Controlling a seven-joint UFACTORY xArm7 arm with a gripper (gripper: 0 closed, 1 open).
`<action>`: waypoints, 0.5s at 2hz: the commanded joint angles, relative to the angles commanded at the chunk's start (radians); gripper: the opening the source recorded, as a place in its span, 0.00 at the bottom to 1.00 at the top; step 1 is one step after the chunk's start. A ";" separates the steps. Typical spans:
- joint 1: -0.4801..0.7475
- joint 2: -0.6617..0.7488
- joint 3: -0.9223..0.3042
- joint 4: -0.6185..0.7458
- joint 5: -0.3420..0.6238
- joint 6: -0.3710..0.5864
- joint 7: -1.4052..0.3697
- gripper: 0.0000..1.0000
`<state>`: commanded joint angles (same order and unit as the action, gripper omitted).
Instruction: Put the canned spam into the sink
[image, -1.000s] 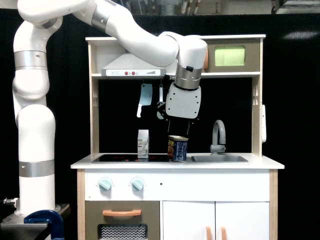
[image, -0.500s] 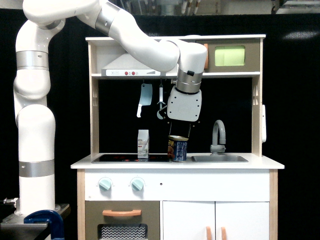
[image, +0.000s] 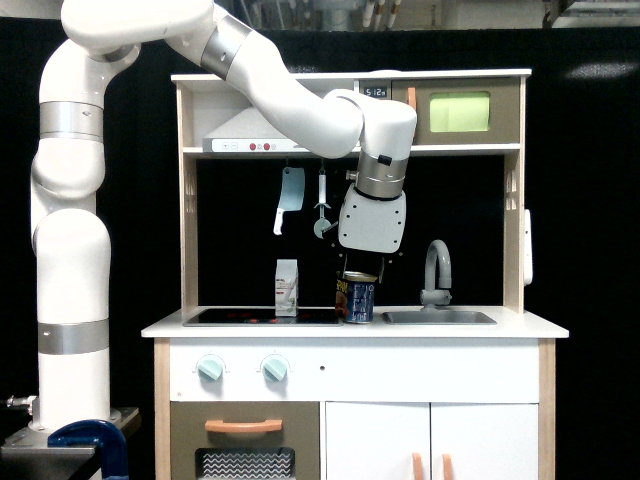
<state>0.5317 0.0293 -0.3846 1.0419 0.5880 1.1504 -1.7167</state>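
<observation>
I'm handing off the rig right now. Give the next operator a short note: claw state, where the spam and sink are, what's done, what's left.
Claw: just above the canned spam, fingers dark against the backdrop; open, and no grasp shows.
Canned spam: upright on the counter, between the stovetop and the sink, beside the sink's edge on the exterior view's left.
White carton: on the stovetop, apart from the tin.
Done: claw brought over the tin.
Left: grasp, lift, carry to the exterior view's right, set into the sink.

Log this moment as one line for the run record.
phase: approach | gripper: above spam can, open | can: upright on counter beside sink | carton: untouched | task: not done
</observation>
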 joint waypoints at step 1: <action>-0.006 0.027 0.051 -0.009 0.027 -0.048 0.010 1.00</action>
<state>0.5256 0.0562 -0.3331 1.0325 0.6149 1.1023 -1.7070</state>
